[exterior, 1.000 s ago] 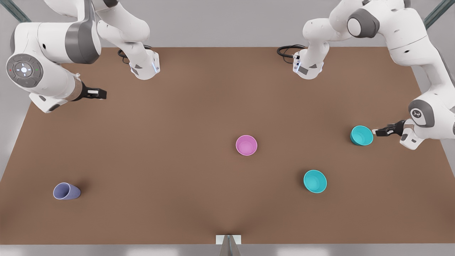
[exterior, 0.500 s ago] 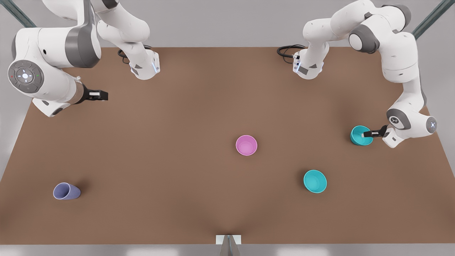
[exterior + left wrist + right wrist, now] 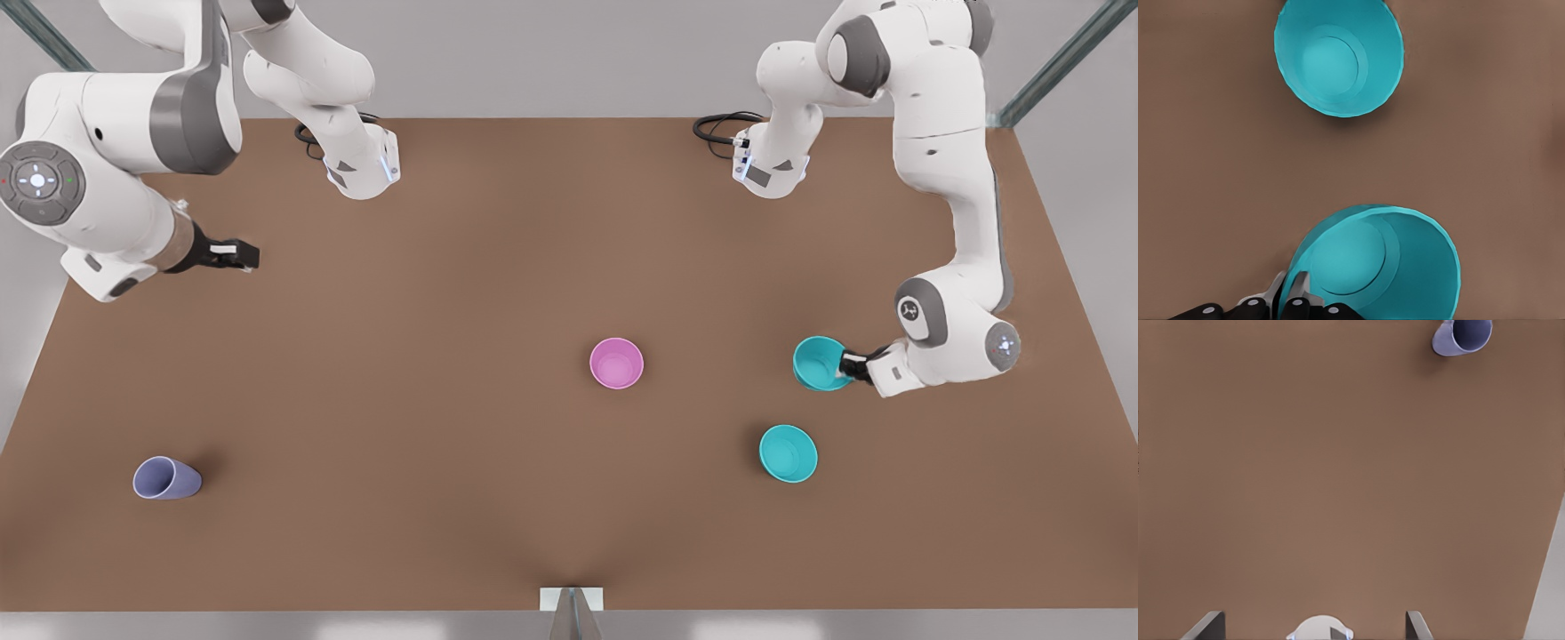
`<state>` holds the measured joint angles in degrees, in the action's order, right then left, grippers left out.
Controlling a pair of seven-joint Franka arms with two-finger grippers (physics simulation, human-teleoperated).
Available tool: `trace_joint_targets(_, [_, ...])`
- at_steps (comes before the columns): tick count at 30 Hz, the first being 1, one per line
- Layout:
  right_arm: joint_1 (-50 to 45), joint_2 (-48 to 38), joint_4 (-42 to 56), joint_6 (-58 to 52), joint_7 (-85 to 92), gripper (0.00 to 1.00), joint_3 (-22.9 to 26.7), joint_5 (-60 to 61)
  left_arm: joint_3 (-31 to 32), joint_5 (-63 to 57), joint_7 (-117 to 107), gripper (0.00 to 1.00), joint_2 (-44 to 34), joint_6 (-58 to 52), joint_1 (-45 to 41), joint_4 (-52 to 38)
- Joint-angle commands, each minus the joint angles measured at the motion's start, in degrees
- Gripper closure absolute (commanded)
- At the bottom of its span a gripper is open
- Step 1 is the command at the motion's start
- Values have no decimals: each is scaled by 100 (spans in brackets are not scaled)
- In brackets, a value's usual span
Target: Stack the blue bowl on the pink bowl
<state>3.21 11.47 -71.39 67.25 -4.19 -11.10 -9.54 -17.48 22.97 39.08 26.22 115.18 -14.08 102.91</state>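
While the left claw [image 3: 852, 364] grips the blue bowl [image 3: 819, 364] by its rim, the pink bowl [image 3: 616, 363] sits unstacked; the right claw [image 3: 238, 256] waits, spread wide, empty.

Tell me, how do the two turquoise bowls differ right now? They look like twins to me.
The blue bowl is pinched at its rim by the left gripper; the other teal bowl sits free on the table.

The held bowl tips sideways in the left wrist view; the free one stands upright, mouth up.

The held one lies nearer the pink bowl.

Both share colour, shape and size.
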Motion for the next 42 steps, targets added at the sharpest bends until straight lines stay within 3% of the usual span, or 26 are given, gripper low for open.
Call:
trace_joint_targets(1, [171,-4,-7,755,155,0,3,-66,569,129,-4495,79,269,-1094,-262,-780])
trace_joint_targets(3, [162,-4,64,746,172,0,29,-83,1475,111,-6411,79,1016,-1085,-271,-1888])
trace_joint_targets(5, [-93,-48,99,737,173,0,407,-154,1616,111,-7370,79,1394,-936,-578,-2301])
trace_joint_targets(8, [-181,-444,-464,1229,164,0,434,-171,1695,129,-8417,79,1755,-637,-790,-2741])
trace_joint_targets(14, [347,-294,-578,1950,190,0,434,136,2003,102,-8601,79,1676,-698,-1026,-2556])
trace_joint_targets(19, [356,-303,-596,1941,190,0,442,136,2003,23,-8636,79,1605,-742,-1299,-2222])
trace_joint_targets(25, [391,-136,-587,2100,190,0,442,136,1985,-91,-8452,79,1360,-39,-1282,-1625])
trace_joint_targets(42, [400,-110,-587,2117,234,0,442,136,1915,-91,-8215,79,1131,-48,-1247,-1221])
